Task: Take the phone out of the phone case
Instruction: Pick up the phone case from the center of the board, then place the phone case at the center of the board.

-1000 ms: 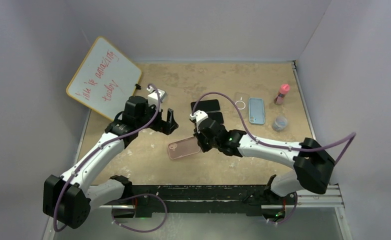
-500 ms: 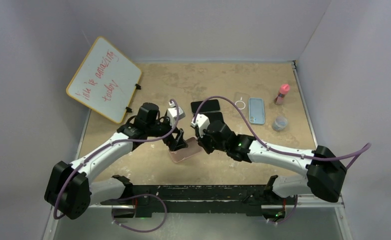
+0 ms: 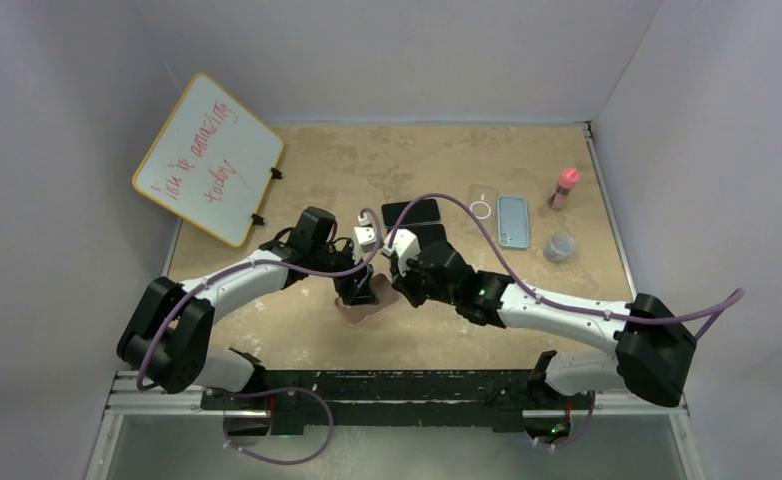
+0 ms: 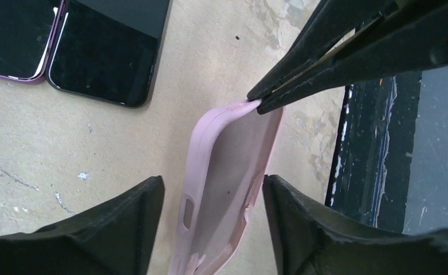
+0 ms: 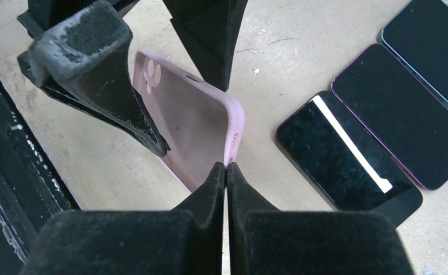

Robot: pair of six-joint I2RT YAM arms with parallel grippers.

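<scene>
Right gripper (image 5: 226,169): jaws closed tight, pinching the rim of the pink phone case (image 5: 199,120) at lower centre of the right wrist view. The case's bare inner face shows, and its pinched end looks tipped up off the table (image 5: 279,51). Left gripper (image 4: 210,183): jaws part-spread, straddling the case's camera-hole end, with one finger at its side and the other just clear. Dark phone (image 5: 348,154) lies flat, lower right of the case, apart from both grippers.

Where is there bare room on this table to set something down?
Free: the back strip of table between the whiteboard and the pink bottle, and the near edge in front of the pink case. Crowded: the centre, where the left gripper and right gripper meet that case, phones behind.
</scene>
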